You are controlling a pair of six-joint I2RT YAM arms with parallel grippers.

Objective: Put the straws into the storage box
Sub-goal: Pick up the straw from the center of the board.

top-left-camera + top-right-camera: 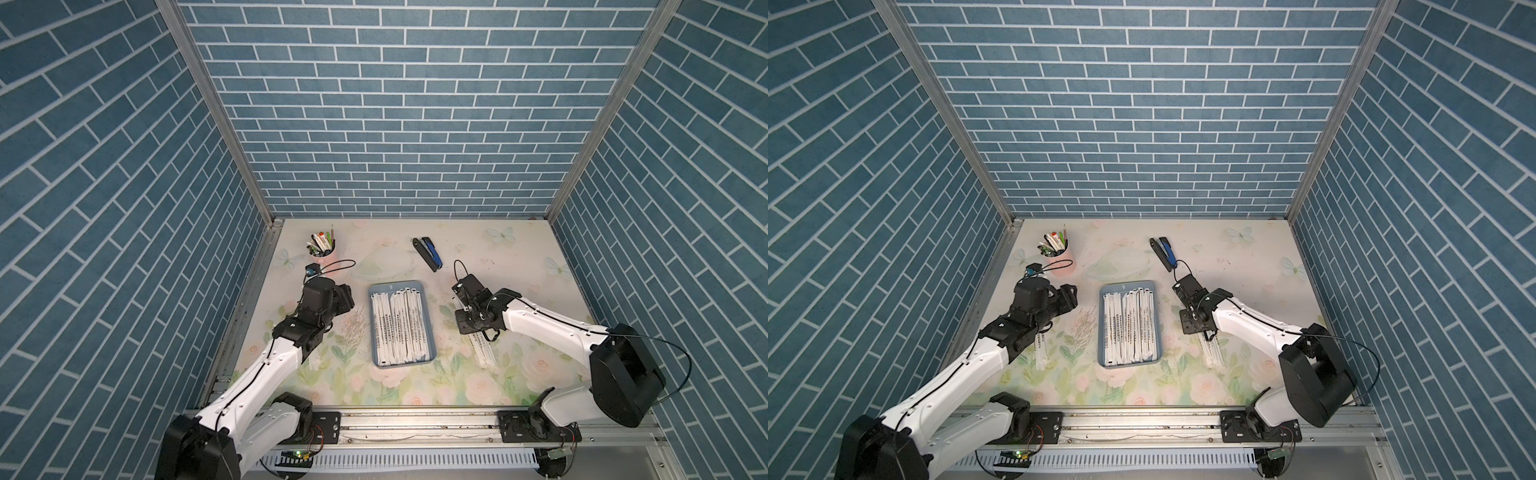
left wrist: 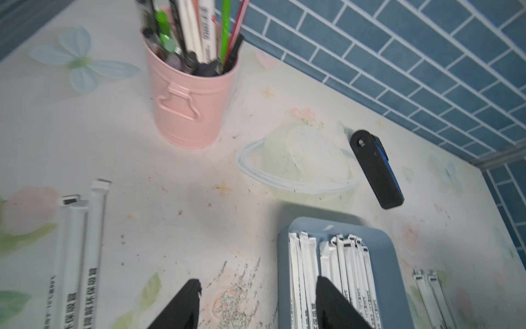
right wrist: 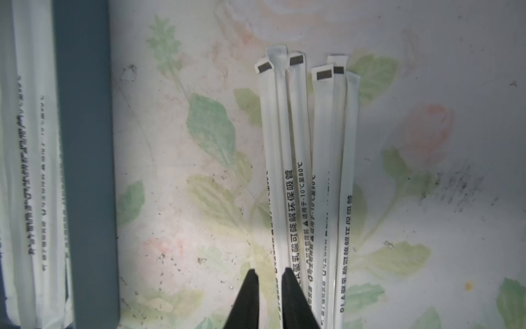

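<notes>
The storage box (image 1: 401,285) (image 1: 1127,286) is a blue-grey tray at mid-table, with many white wrapped straws (image 1: 399,328) (image 1: 1129,328) lying lengthwise in it. Several loose straws (image 1: 484,351) (image 3: 299,142) lie on the table to its right. My right gripper (image 3: 269,272) is down over their middles. Its jaws stand a narrow gap apart, with the edge of the outermost straw in that gap. A few more straws (image 1: 313,361) (image 2: 94,228) lie left of the box, partly under my left arm. My left gripper (image 2: 257,284) (image 1: 347,299) is open and empty, both fingers left of the box wall (image 2: 284,256).
A pink cup of pens (image 1: 326,249) (image 2: 193,105) stands at the back left. A dark blue-and-black stapler (image 1: 428,253) (image 2: 375,171) lies at the back, beyond the box. Blue brick walls close in three sides, and a metal rail runs along the front edge.
</notes>
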